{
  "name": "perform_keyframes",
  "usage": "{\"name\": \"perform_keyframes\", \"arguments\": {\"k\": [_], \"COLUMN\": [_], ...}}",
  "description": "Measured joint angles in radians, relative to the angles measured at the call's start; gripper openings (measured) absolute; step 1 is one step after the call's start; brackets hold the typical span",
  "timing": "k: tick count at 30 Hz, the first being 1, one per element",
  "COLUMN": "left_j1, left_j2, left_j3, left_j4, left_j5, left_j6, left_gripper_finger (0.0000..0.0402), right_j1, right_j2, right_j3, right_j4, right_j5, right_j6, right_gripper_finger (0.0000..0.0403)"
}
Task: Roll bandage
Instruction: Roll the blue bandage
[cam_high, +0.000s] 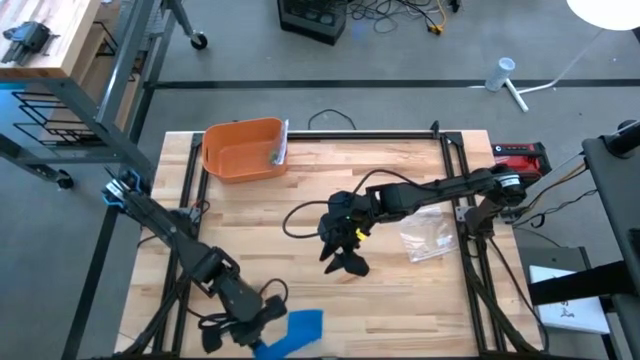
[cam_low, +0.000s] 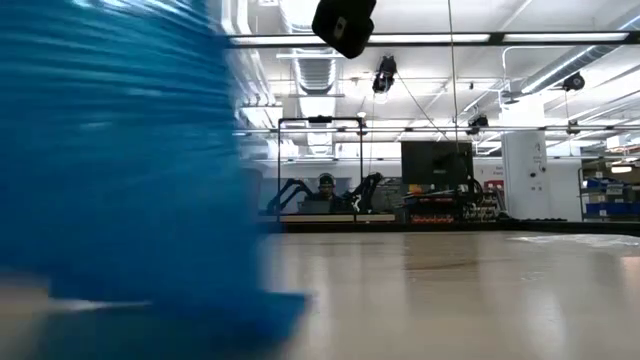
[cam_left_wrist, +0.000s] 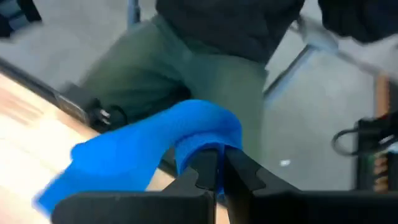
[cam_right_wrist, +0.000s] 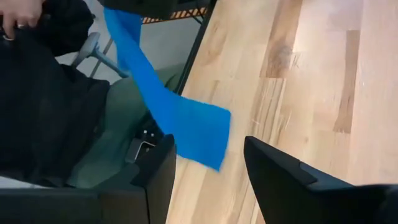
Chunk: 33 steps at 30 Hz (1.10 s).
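Where the near edge of the wooden table meets the floor, the bandage is seen as a flat strip of bright blue cloth, unrolled, its loose end lying spread on the boards with a square-cut edge. In the right wrist view the strip is shown running up and off the table edge toward the left arm, narrower and slightly twisted higher up, wider where it rests on the wood. In the left wrist view the cloth is bunched into a soft fold, and it is pinched between the closed fingers of the left gripper. In the low view the bandage fills the near side as a blurred blue mass.

The left gripper is placed at the table's near edge, touching the strip. The right gripper is held over the middle of the table, well apart from the bandage, with its fingers spread open and nothing between them.

An orange bin is set at the far side, and a clear plastic bag lies near the right arm. A seated person's green trousers are visible beyond the table edge.
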Motion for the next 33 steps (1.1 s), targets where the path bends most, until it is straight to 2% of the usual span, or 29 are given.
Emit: {"name": "perform_keyframes", "arguments": {"k": [4,9,11,17,24,29,33], "left_j1": [0.001,0.012,0.030,0.191,0.493,0.643,0.716], "left_j2": [0.001,-0.002,-0.015,-0.049,-0.066,-0.068,-0.067], "left_j3": [0.000,0.027,0.045,0.127,0.261,0.338,0.338], "left_j4": [0.033,0.105,0.106,0.106,0.110,0.146,0.294], "left_j5": [0.028,0.313,0.341,0.335,0.320,0.186,0.129], "left_j6": [-0.189,-0.340,-0.378,-0.444,-0.552,-0.610,-0.769], "left_gripper_finger": [0.0000,0.0000,0.0000,0.0000,0.0000,0.0000,0.0000], "right_j1": [0.026,0.082,0.111,0.212,0.375,0.506,0.622], "right_j2": [0.000,0.000,0.000,0.000,0.000,-0.001,-0.013], "right_j3": [-0.005,-0.034,-0.047,-0.096,-0.137,-0.138,-0.123], "right_j4": [0.003,0.015,0.017,0.035,0.104,0.123,0.057], "right_j5": [0.001,0.009,0.036,0.145,0.306,0.500,0.811], "right_j6": [0.001,-0.050,-0.066,-0.093,-0.110,-0.122,-0.053], "right_gripper_finger": [0.0183,0.0181,0.0177,0.0153,0.0113,0.0081,0.0054]}}
